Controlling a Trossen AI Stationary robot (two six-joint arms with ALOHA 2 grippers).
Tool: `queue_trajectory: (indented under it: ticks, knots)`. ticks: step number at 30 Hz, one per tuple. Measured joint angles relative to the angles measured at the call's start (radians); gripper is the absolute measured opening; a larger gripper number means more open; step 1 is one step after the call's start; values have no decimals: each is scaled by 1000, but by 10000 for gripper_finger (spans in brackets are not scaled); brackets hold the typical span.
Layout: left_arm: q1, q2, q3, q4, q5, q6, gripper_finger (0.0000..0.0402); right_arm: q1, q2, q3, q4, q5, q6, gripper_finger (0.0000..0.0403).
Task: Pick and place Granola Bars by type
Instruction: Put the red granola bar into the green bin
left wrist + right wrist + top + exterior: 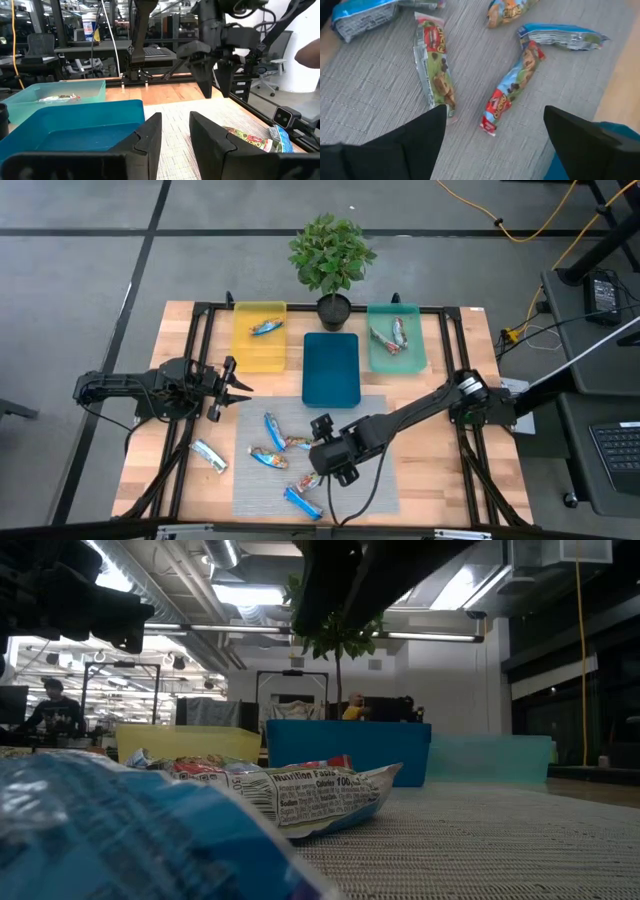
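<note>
Several granola bars lie flat on the grey mat (360, 480): red-orange ones (268, 458) (512, 90) (435, 70) and blue ones (272, 430) (302, 502). A silvery-white one (210, 455) lies on the wood at the left. The yellow tray (245, 350) holds one bar (265, 327), and the teal tray (415, 355) holds two (392, 335). My right gripper (330, 465) (495, 145) hangs open above the mat, fingers slanting down, with a red-orange bar just ahead of them. My left gripper (228, 386) (175, 140) waits level at the left, a gap between its fingers.
An empty blue tray (331, 368) stands between the yellow and teal trays at the mat's far edge. A potted plant (332, 260) stands behind it. A black frame (440, 360) runs around the table. Bare mat lies to the right of the bars.
</note>
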Motion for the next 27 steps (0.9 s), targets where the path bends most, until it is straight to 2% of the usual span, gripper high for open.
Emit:
queue_trajectory:
  ticks: [3, 8, 14, 21, 27]
  knots:
    - [0, 0, 0, 0, 0, 0, 93, -6, 9, 0, 2, -22, -1, 336]
    - [0, 0, 0, 0, 0, 0, 97, -38, 12, 0, 14, -137, 1, 336]
    - [0, 0, 0, 0, 0, 0, 94, -93, 13, -10, 65, -143, -1, 336]
    - [0, 0, 0, 0, 0, 0, 96, -143, 17, -131, 211, -163, 5, 336]
    - [0, 0, 0, 0, 0, 0, 96, -149, 17, -230, 269, -179, 53, 336]
